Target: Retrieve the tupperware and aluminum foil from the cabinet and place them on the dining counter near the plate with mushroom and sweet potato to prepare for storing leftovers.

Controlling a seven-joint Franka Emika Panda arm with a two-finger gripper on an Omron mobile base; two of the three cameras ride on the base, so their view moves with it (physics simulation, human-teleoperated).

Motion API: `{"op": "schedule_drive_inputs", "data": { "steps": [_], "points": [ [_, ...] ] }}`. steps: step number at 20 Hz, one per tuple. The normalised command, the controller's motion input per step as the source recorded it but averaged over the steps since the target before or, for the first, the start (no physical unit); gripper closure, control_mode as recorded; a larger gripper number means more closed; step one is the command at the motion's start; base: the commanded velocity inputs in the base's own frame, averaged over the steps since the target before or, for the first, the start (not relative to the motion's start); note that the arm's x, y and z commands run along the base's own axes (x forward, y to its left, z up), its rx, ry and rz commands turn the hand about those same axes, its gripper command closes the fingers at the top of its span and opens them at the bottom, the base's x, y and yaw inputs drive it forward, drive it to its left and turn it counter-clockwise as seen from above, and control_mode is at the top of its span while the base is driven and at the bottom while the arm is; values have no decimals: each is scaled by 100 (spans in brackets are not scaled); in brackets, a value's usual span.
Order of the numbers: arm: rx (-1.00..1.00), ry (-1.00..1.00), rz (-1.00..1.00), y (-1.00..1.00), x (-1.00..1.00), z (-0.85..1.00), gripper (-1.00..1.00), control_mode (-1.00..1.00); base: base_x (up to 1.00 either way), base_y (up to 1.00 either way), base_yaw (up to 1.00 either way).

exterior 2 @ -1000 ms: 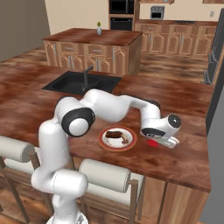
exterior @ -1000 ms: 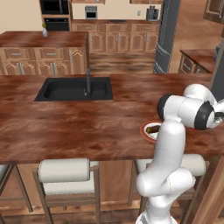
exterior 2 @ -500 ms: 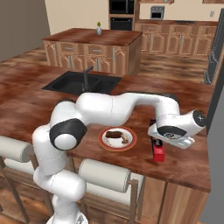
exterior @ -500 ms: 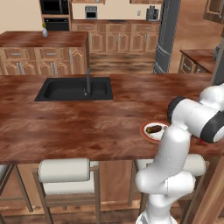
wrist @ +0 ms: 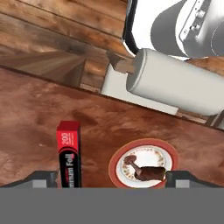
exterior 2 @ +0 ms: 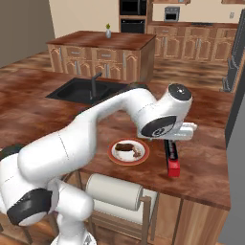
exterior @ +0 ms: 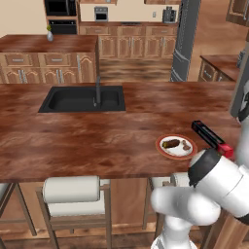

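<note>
One stool (exterior: 71, 188) below foil (exterior: 212, 138), plate (exterior: 176, 146).

aluminum foil (exterior 2: 171, 155) flat on dining counter (exterior 2: 33, 115) | just beside plate (exterior 2: 128, 151) | gripper likely hidden

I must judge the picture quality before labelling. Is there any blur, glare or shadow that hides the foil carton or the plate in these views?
Left base view: soft, evenly lit; the aluminum foil and the plate are plain, lettering unreadable. Right base view: the arm covers the carton's far end, with no glare. Hand view: sharpest, lettering partly legible, no strong shadows on the dining counter.
</note>
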Motion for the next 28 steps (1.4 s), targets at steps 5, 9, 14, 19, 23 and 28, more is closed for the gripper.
{"op": "schedule_drive_inputs", "data": {
  "steps": [5, 9, 14, 19, 23, 28],
  "points": [
    [-52, -7, 1, 100, -77, 74, -100, -100, 0, 0, 0],
    [-29, -29, 0, 100, -69, 17, -100, -100, 0, 0, 0],
    [-2, -18, 0, 92, -24, 68, -100, -100, 0, 0, 0],
    [4, -6, 6, 93, 0, 82, -100, -100, 0, 0, 0],
    [0, -15, 43, 23, -8, 12, -100, -100, 0, 0, 0],
    [0, -19, 51, 0, -8, 0, -100, -100, 0, 0, 0]
  ]
}}
